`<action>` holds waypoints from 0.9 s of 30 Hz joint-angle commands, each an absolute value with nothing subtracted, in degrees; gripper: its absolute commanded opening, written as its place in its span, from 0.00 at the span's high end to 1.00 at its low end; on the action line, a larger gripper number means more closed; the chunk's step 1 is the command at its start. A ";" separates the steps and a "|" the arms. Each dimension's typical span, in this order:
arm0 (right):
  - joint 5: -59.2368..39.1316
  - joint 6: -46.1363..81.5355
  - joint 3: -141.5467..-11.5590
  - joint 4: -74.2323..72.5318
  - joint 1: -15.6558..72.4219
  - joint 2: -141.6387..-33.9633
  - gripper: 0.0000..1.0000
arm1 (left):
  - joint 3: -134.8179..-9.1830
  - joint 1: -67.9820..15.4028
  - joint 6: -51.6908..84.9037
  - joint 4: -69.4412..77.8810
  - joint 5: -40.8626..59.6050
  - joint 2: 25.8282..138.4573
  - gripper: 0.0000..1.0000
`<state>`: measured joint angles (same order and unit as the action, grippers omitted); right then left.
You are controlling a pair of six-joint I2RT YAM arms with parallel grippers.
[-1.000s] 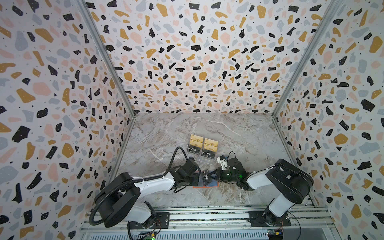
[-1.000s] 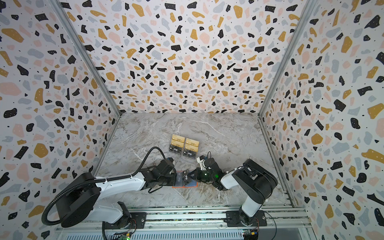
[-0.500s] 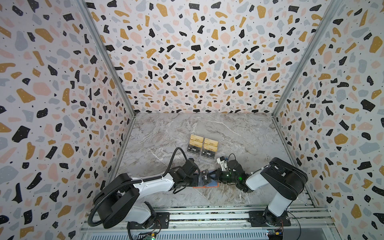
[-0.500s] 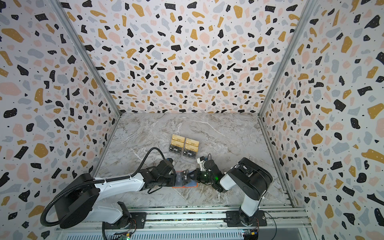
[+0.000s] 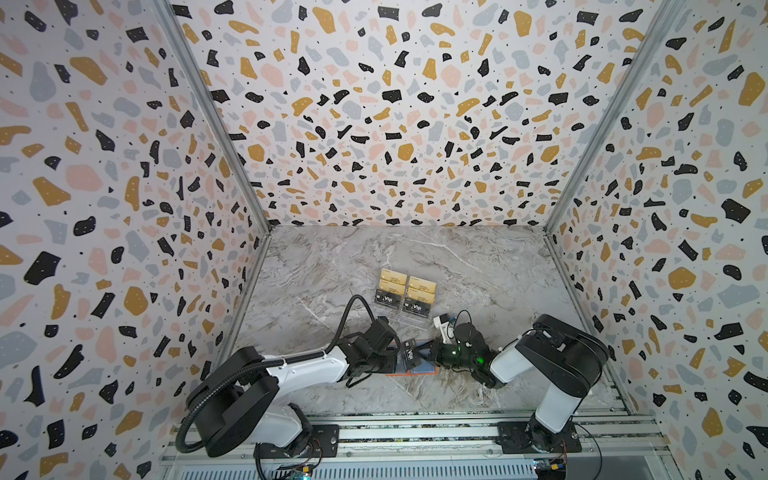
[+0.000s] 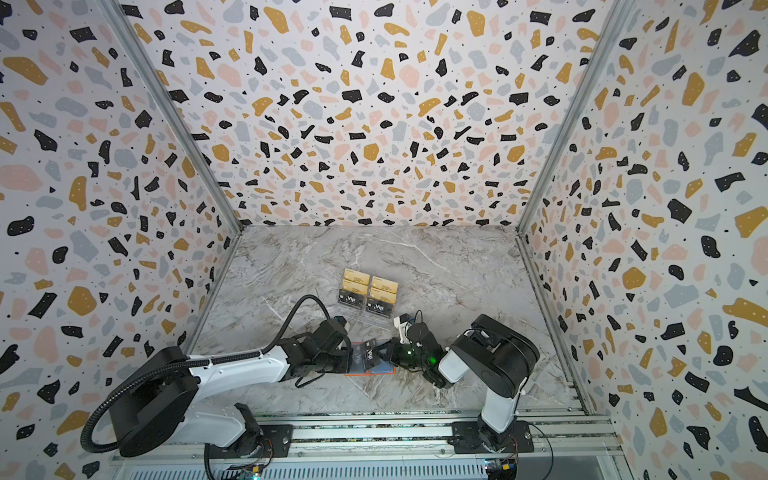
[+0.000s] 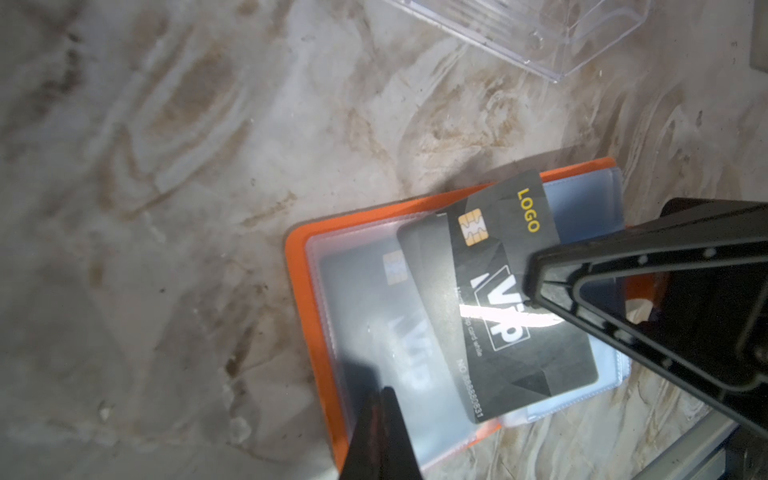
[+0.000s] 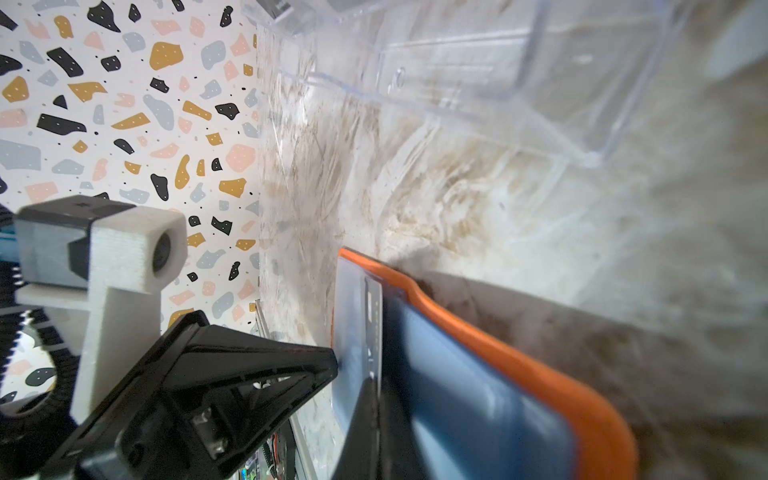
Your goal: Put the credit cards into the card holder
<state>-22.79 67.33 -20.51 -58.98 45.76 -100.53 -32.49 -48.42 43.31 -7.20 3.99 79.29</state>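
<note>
Near the front of the grey veined marble surface (image 5: pixel 316 266), between the two arms, the orange leather-like card holder (image 5: pixel 411 372) (image 6: pixel 370 372) (image 7: pixel 307 332) (image 8: pixel 498 345) lies opened flat with its bluish clear sleeves (image 7: pixel 582 199) facing up. On the half under the left pincer (image 5: pixel 400 360) (image 6: pixel 352 360) (image 7: pixel 380 415) (image 8: pixel 332 365), one cloudy sleeve already contains a black card (image 7: pixel 374 332), its chip and lettering showing dimly through the plastic.

The right pincer (image 5: pixel 430 353) (image 6: pixel 388 353) (image 7: pixel 536 274) is clamped on a black "Vip" credit card (image 5: pixel 409 354) (image 6: pixel 369 354) (image 7: pixel 519 365) and holds it slanted over the open pages.

The left pincer has its jaws together with the tip on the edge of a clear sleeve. Whether it pinches the plastic or only presses on it cannot be told from these angles.

Just behind the holder stands a clear acrylic tiered stand (image 5: pixel 409 323) (image 6: pixel 374 320) (image 7: pixel 540 37) (image 8: pixel 498 83) with two columns. Each column carries two gold-tan cards (image 5: pixel 422 286) (image 6: pixel 384 284) in its rear tiers and one black Vip-lettered card (image 5: pixel 386 298) (image 6: pixel 351 298) in the tier in front of them.
</note>
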 commanded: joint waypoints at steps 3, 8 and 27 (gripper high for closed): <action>-19.64 68.16 -20.21 -58.99 46.84 -101.49 1.00 | -31.54 -48.47 43.86 -6.59 5.00 78.46 1.00; -19.43 68.83 -20.57 -59.85 47.25 -102.30 1.00 | -31.50 -48.51 43.92 -6.67 5.10 78.20 1.00; -12.53 67.07 -22.04 -52.29 50.27 -97.71 1.00 | -30.12 -48.49 44.92 -4.70 5.89 76.38 1.00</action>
